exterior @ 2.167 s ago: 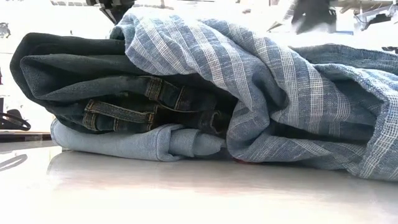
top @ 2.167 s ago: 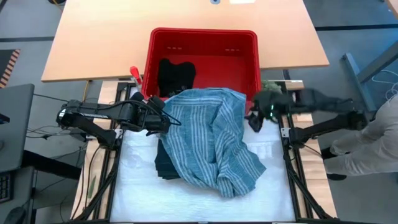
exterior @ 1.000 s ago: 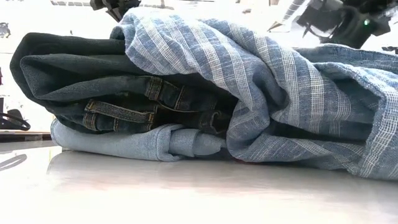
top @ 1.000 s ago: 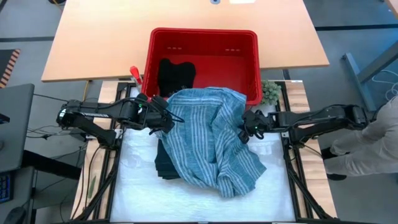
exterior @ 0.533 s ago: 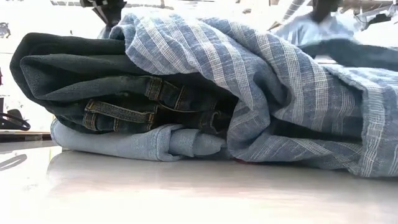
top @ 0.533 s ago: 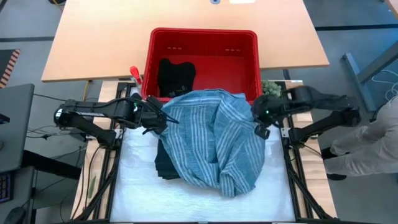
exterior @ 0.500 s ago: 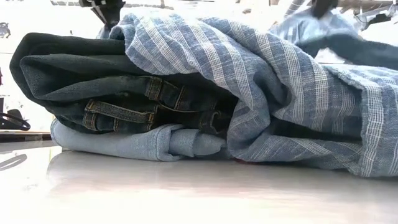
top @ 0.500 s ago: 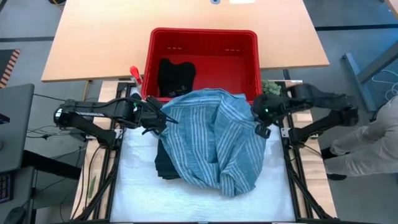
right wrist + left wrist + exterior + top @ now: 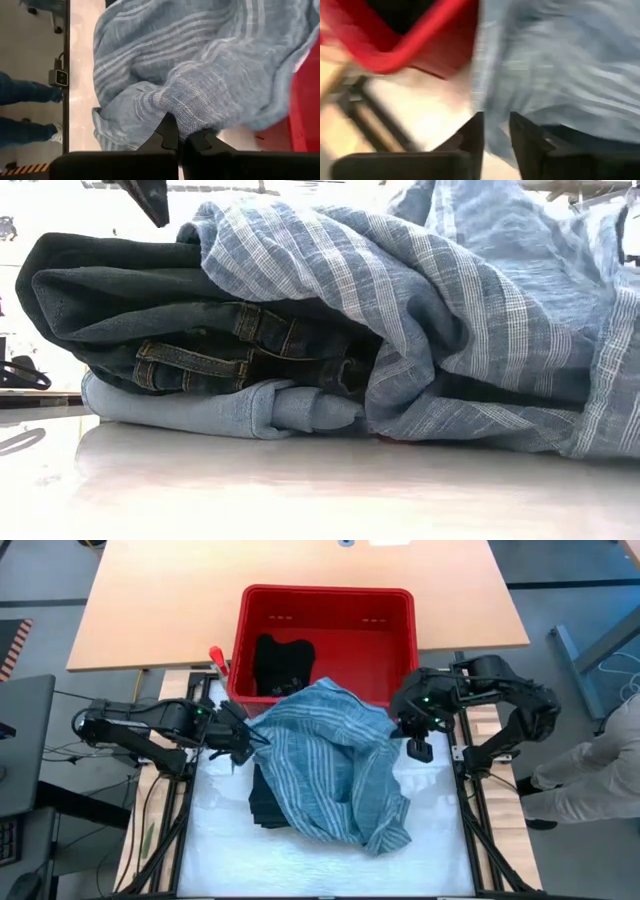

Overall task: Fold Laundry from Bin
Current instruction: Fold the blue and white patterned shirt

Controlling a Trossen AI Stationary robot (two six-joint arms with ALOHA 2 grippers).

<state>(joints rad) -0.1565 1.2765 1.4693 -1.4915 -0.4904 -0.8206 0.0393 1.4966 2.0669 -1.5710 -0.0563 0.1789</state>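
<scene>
The blue-white striped garment (image 9: 335,765) lies heaped over the near rim of the red bin (image 9: 326,600), spilling from there down onto the white work surface (image 9: 220,840). In the low view its folds (image 9: 400,300) drape across a stack of other laundry: a dark denim-blue piece (image 9: 170,320) with stitched belt loops, and under that a light blue-grey one (image 9: 220,405) rolled at its edge. Seen from above, the dark stack (image 9: 265,805) peeks out from beneath the striped cloth on the side away from the bin. Inside the bin, in the corner toward the left arm, lies a black garment (image 9: 283,658).

The right gripper (image 9: 405,730) hangs just beside the bin's near corner on the right arm's side. In its wrist view the two dark fingers (image 9: 170,135) are pinched together on a bunched fold of the striped fabric (image 9: 200,95), with the cloth lifted away from the surface.

The left gripper (image 9: 240,740) sits at the opposite edge of the striped garment, near the bin's other near corner. Its wrist view shows the fingers (image 9: 475,132) standing a narrow way apart, with the hem of the striped cloth (image 9: 545,75) at or just in the gap; whether they grip it I cannot tell.

A person's trouser legs (image 9: 25,90) show beyond the table's edge.
</scene>
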